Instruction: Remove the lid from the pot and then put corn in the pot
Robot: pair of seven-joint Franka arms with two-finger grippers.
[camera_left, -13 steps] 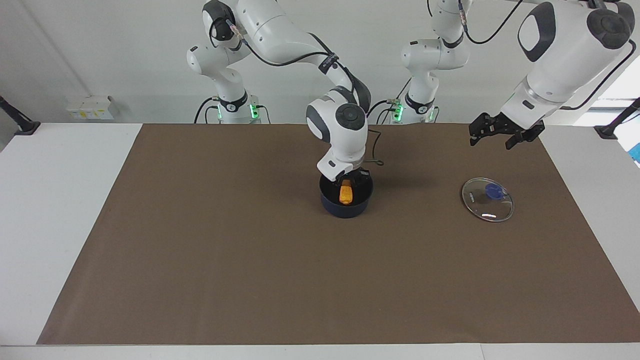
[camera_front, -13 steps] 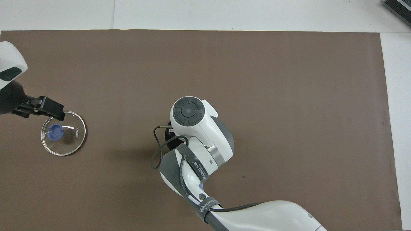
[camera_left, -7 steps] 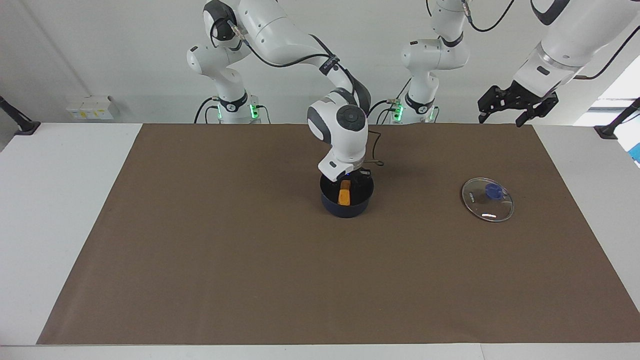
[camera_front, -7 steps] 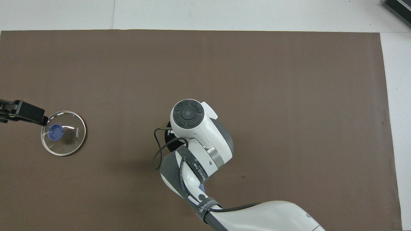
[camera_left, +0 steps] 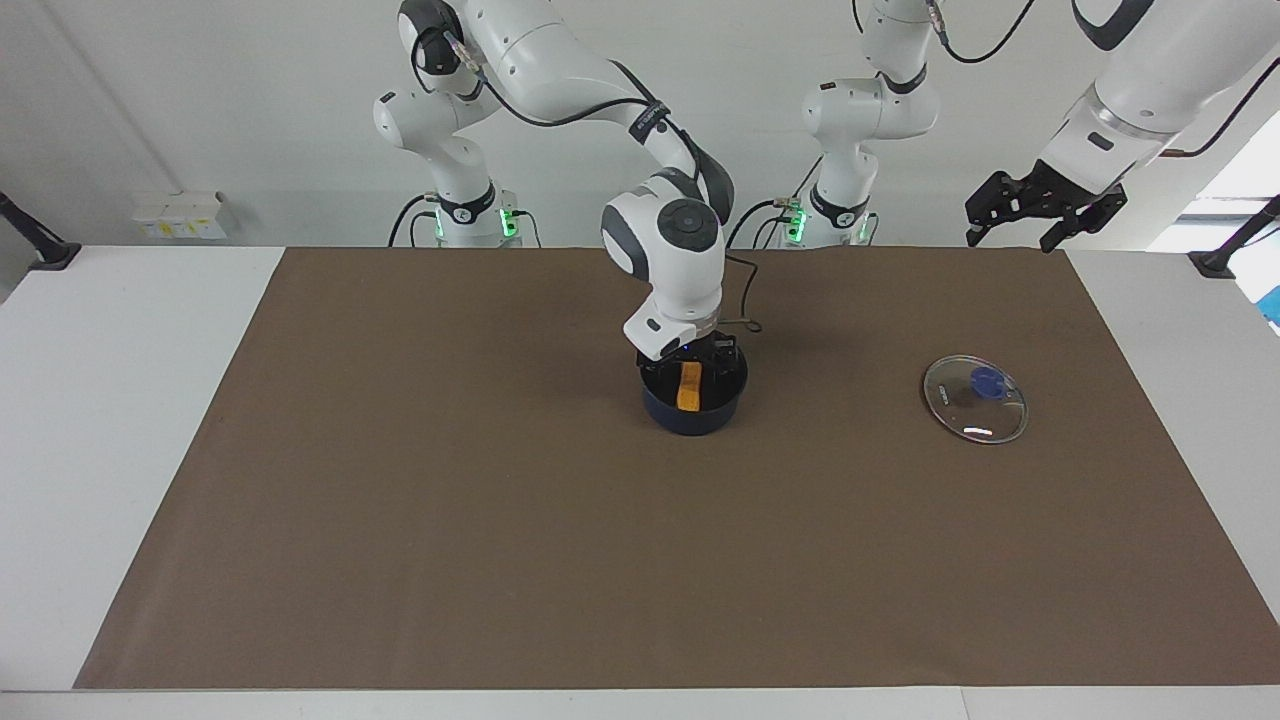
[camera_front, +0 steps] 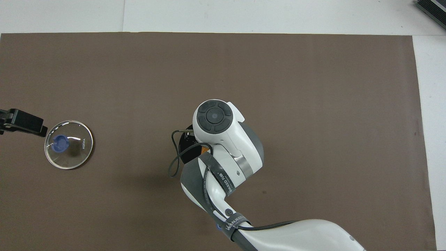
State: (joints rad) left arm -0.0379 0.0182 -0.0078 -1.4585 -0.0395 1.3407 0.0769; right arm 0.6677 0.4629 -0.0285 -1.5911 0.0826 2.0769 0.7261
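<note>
The pot (camera_left: 692, 405) stands uncovered on the middle of the brown mat. The orange corn (camera_left: 689, 385) is inside it, leaning on the pot's wall. My right gripper (camera_left: 702, 362) is just over the pot's rim, right above the corn. In the overhead view the right arm covers most of the pot (camera_front: 185, 141); a sliver of corn (camera_front: 206, 150) shows. The lid (camera_left: 975, 399) lies flat on the mat toward the left arm's end, and shows in the overhead view (camera_front: 68, 144). My left gripper (camera_left: 1008, 240) is open and empty, raised high, apart from the lid.
The brown mat (camera_left: 400, 520) covers most of the white table. The right arm's black cable (camera_front: 173, 164) loops down beside the pot. A small white box sits at the table's edge near the right arm's base.
My left gripper has risen a little and pulled back toward its base. My right wrist has lifted and shifted a little over the pot. The corn stays in the pot.
</note>
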